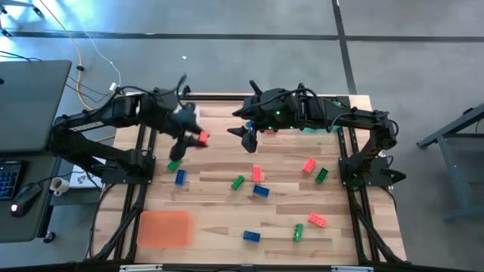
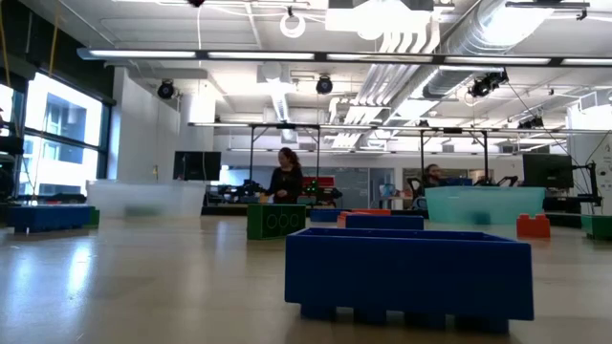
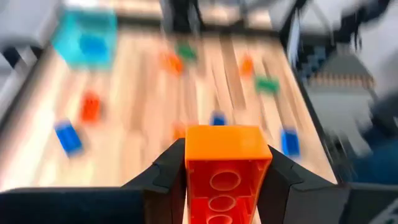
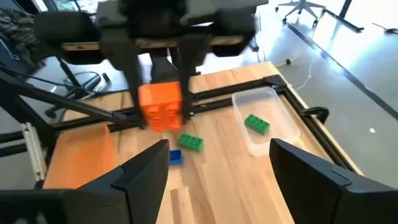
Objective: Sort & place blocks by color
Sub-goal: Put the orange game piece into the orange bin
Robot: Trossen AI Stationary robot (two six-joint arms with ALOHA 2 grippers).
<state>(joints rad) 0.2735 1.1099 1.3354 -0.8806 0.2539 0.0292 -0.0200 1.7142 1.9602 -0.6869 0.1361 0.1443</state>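
My left gripper [image 1: 193, 135] hangs above the table's far left part, shut on a red block [image 1: 203, 138]. The right wrist view also shows that block [image 4: 160, 106]. My right gripper [image 1: 246, 140] hangs a little to its right, open, with nothing between its fingers [image 4: 144, 174]. Loose blocks lie flat on the wood: a green one [image 1: 174, 164], a blue one [image 1: 180, 177], a red one [image 1: 257, 173] and several more toward the right and near sides. The low view shows no gripper, only a blue block [image 2: 411, 272] close up. My left gripper pinches the red block's two long sides [image 3: 190, 180] between its two fingers [image 3: 166, 177]. The fingers slant down toward the table's right and lie across the block. Its hollow underside [image 3: 225, 186] faces the wrist camera. The block hangs clear of the table.
A clear tray [image 4: 264, 118] at the far left holds one green block [image 4: 257, 123]. An orange tray [image 1: 164, 228] lies at the near left. A teal tray [image 3: 87, 37] at the far right holds a blue block. Bare wood lies between the scattered blocks.
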